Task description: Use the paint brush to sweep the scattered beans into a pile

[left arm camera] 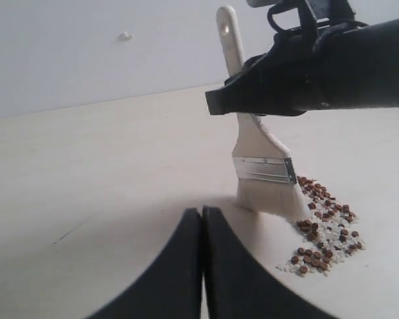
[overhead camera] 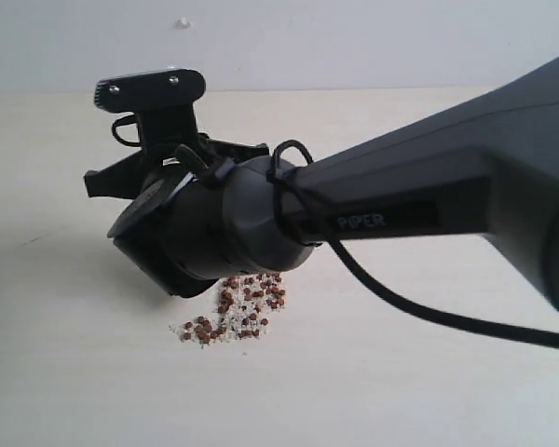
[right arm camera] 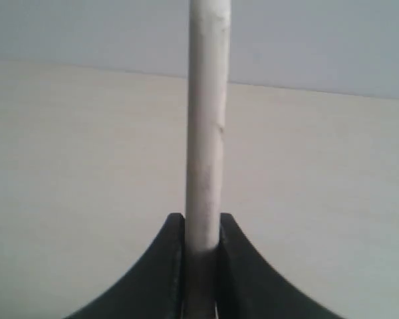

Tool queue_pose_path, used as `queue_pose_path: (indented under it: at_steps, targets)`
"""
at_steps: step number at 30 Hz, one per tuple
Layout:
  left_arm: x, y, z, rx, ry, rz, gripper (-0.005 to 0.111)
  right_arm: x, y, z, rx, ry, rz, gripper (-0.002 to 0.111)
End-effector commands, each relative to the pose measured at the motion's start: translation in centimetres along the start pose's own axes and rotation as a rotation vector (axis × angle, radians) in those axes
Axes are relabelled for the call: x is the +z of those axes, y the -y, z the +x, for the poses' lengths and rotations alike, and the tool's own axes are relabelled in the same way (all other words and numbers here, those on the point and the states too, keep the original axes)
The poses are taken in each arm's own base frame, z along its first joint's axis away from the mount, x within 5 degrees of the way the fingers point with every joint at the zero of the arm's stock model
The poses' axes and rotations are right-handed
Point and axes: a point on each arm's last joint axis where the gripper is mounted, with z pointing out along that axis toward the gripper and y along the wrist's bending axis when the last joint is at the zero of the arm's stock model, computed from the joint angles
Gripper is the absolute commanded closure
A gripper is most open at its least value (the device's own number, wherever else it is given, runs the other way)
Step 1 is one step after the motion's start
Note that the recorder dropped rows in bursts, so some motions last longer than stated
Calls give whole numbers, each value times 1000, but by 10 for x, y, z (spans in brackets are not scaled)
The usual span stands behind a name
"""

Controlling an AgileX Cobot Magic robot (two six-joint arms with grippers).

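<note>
Reaches in low from the right with right gripper (right arm camera: 203, 224) pinching the paint brush (left arm camera: 262, 156) handle, bristles down beside the beans (left arm camera: 323, 226); holds left gripper (left arm camera: 201, 222) low nearby, fingers pressed together

Right wrist view: paint brush (right arm camera: 206, 119) handle cut by picture edge, bristles unseen. Left wrist view: mid-handle hidden behind right pincer (left arm camera: 243, 93). Exterior view: arm (overhead camera: 429, 214) covers brush, pincer, edge of beans (overhead camera: 238, 312).
</note>
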Motion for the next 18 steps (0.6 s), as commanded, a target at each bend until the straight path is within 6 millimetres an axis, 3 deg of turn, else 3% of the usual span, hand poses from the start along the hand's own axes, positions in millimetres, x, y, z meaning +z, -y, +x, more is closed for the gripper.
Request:
queue_pose_path:
  at_steps: [1,11,15,18]
  targets:
    - [0,0,1,6,-1,3,107,-16,-13,-8,-114,-44,-119,108]
    - [0,0,1,6,-1,3,107,-45,-43,1,-182,-2,-223,108]
    - [0,0,1,6,-1,3,107,-53,-50,4,-112,-7,-240,108]
    - [0,0,1,6,-1,3,107,-54,-43,13,-12,-26,-206,108]
